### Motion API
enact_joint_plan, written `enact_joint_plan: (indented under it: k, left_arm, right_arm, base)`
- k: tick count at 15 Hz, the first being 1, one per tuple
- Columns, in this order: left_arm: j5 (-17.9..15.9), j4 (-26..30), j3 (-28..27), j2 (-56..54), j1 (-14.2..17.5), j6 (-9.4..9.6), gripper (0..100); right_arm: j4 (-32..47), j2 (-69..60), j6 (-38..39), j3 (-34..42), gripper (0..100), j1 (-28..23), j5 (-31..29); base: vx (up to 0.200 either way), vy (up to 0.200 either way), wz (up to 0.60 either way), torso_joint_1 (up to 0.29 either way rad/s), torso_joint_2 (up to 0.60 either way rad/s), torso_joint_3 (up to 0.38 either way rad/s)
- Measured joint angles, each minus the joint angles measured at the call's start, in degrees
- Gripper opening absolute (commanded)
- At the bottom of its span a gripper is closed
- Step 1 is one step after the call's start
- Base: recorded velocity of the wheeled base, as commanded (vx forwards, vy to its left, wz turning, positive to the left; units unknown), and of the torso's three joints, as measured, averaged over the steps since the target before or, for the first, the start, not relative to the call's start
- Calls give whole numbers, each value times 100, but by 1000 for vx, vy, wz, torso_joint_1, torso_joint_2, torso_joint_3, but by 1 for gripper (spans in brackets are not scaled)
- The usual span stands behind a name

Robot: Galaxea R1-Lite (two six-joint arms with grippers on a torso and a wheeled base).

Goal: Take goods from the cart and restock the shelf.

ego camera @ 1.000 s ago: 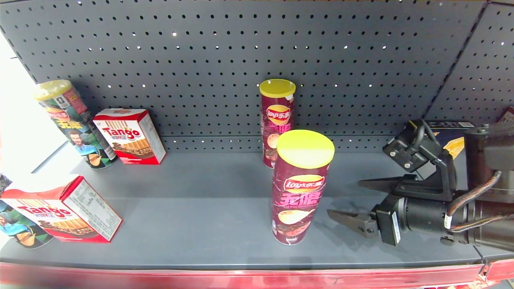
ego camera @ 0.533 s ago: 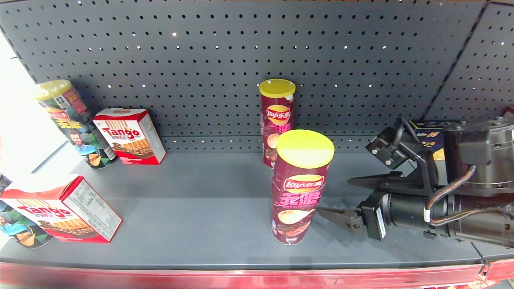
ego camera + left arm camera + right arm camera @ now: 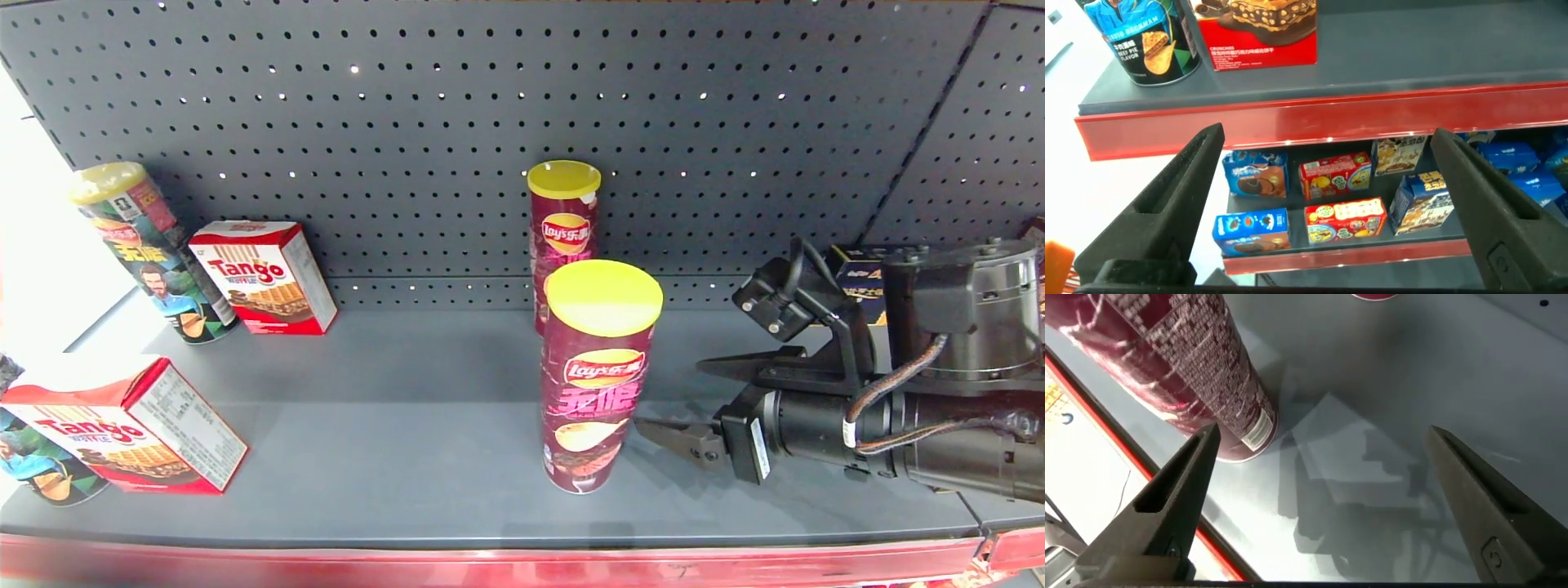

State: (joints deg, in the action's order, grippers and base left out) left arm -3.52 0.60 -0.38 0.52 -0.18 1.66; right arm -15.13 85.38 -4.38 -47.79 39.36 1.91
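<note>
**Shelf** point(image 3: 392, 482): grey deck, partly stocked. Wide bare stretches lie between the left group and the centre. Judgement: restocking is under way and well short of finished.

**Left group:** two red wafer boxes, one at the front edge point(image 3: 131, 425) and one at the back point(image 3: 265, 273). A green chip can point(image 3: 143, 245) stands just beside the back one.

**Front chip can** point(image 3: 598, 376): maroon with a yellow lid, standing on its base at the centre of the deck. It is directly in front of the rear chip can point(image 3: 563, 212) of the same kind, which stands near the back panel (whether the two touch cannot be told). I judge the front can as placed.

**Right gripper** point(image 3: 671, 396): low over the deck, just to the right of the front chip can. Its fingers are spread wide and grip nothing. The nearer fingertip lies just beside the can's lower wall; contact cannot be confirmed. In the right wrist view the can's foot shows just inside the left edge of the gap between the fingers.

**Left gripper** point(image 3: 1327, 137): in front of and below the shelf's red lip, fingers spread, carrying nothing. Lower shelves of small boxes point(image 3: 1339, 196) lie beyond it.

**Outstanding, in my judgement:** both grippers are unloaded, so the next item has yet to be fetched from the cart. How much stock the cart holds I cannot tell.
</note>
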Motion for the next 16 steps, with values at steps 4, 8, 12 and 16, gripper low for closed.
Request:
enact_joint_plan:
  k: [4,8,12,16]
  left_arm:
    - [0,2,2,0,0,0,100]
    - [0,2,7,0,0,1,100]
    - [0,2,5,2,0,9,100]
    - [9,2,9,2,0,-7,100]
  right_arm:
    - [2,-57,0,40,100,0,5]
    - [2,-2,0,2,100,85,7]
    - [-13,63,0,-33,100,134,7]
    - [-13,37,2,2,100,118,2]
  base:
    - [0,0,0,0,0,0]
    - [0,0,0,0,0,0]
    - [0,0,0,0,0,0]
    - [0,0,0,0,0,0]
